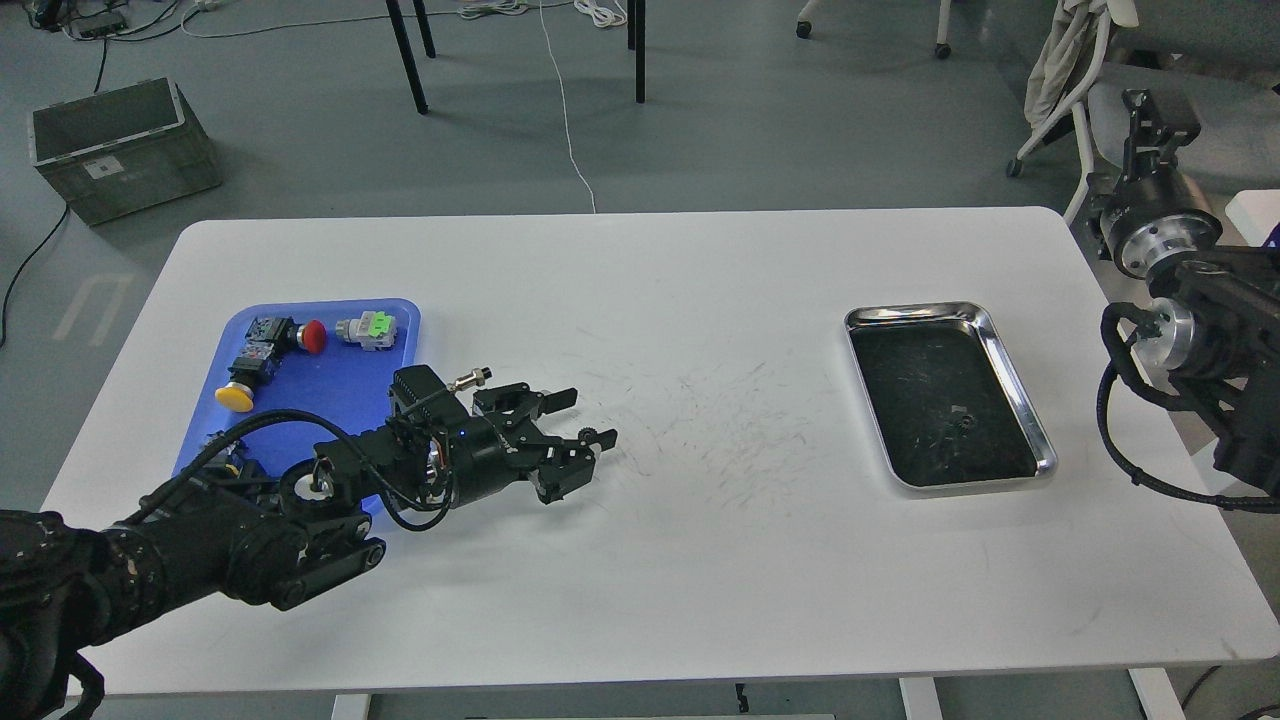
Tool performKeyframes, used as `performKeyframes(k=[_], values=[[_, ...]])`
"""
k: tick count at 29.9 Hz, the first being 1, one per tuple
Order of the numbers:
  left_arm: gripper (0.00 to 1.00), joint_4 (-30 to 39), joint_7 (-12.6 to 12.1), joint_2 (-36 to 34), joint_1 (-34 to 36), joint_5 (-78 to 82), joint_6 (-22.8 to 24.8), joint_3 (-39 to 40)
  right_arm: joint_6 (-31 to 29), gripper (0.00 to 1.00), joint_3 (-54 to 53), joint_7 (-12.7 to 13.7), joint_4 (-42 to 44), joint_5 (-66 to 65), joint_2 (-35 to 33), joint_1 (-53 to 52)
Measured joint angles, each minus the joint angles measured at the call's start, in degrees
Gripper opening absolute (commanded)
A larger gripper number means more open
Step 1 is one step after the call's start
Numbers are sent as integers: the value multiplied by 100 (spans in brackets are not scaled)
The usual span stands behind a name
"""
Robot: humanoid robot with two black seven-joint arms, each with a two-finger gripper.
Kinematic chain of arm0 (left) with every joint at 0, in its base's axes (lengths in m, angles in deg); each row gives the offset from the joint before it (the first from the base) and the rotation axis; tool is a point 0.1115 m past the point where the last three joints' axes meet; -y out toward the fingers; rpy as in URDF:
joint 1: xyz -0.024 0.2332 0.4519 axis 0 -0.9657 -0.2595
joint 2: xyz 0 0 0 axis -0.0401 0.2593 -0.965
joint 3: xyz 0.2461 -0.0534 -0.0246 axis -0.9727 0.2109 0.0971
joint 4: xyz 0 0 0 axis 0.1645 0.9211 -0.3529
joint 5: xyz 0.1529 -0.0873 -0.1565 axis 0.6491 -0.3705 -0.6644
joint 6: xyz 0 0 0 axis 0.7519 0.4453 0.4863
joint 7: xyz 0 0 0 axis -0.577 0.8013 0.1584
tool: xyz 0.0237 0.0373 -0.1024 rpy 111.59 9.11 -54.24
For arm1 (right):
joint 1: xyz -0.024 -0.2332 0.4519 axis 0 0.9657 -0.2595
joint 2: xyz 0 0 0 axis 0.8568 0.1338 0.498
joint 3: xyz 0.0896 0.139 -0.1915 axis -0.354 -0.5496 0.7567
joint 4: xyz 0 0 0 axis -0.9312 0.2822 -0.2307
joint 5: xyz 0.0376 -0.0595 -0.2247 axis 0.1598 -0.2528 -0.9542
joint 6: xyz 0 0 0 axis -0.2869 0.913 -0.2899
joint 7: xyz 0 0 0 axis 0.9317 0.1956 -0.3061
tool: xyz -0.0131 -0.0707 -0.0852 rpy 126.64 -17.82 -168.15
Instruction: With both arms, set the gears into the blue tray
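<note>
White worktop [640, 560] carried blue tray [300, 390], steel tray [1000, 340]; left gripper [585, 425] spread beside gear [597, 436]; right gripper [1150, 105] state unclear.

blue tray [395, 318]; white table [640, 540]; black-lined steel tray [1020, 400]; black gear [598, 436].

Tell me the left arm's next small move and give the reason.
Probably settle the left gripper around the gear and close its fingers on it. The gear sits at the tip of its lower finger, not yet pinched, and the gripper is over the bare white table, to the right of the tray.
</note>
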Motion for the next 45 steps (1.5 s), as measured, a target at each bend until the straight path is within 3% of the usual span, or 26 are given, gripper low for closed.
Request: performKeyframes(k=[28, 40, 42, 45], values=[[56, -867, 1, 717, -256, -11, -331, -17, 10, 94, 166, -18, -2, -14, 27, -4], [44, -958, -1, 732, -324, -8, -335, -30, 8, 94, 167, -26, 7, -15, 35, 14], [38, -934, -1, 715, -323, -5, -337, -104, 8, 94, 167, -27, 8, -16, 35, 14], [38, -861, -1, 667, -294, -20, -337, -230, 8, 94, 167, -27, 7, -17, 35, 14]])
